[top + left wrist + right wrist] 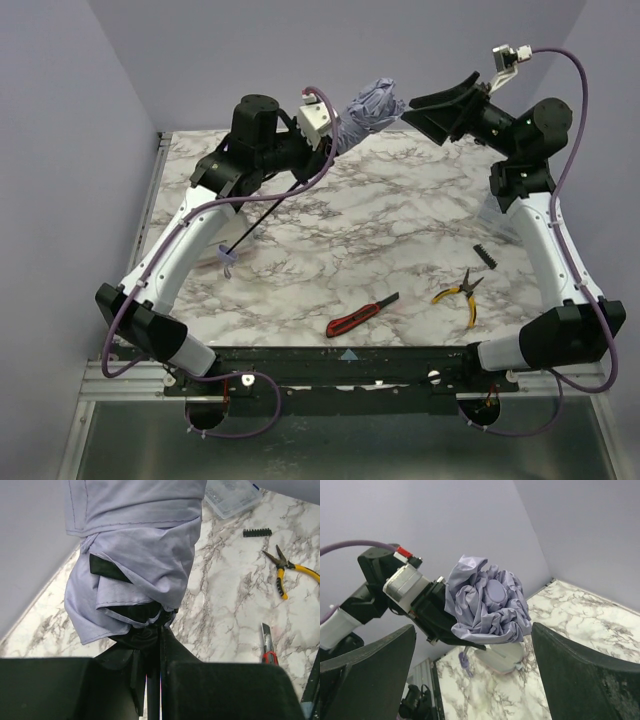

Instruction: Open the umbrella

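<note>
The umbrella (372,105) is up in the air over the far edge of the marble table (380,220), folded, its pale lavender fabric bunched into a crumpled bundle; the left gripper (335,135) is clamped on it just below that bundle. In the left wrist view the two fingers are drawn close together, with black lining and a thin dark shaft pinched in the narrow gap at the left gripper (152,670); the lavender folds of the umbrella (140,570) rise right above them.

From under the left arm a thin dark shaft (268,212) slants down toward the near left, ending in a small lavender handle (228,262) low over the table; whether it touches the surface I cannot tell.

The right gripper (432,112) stands just to the right of the fabric bundle, jaws spread wide and holding nothing. In the right wrist view its dark fingers (375,675) frame the rounded crown of the umbrella (490,605); the crown faces the camera and lies beyond the fingertips, apart from them.

On the table, near the right arm: a red-and-black utility knife (362,314); yellow-handled pliers (460,293); a short black toothed strip (486,254).
</note>
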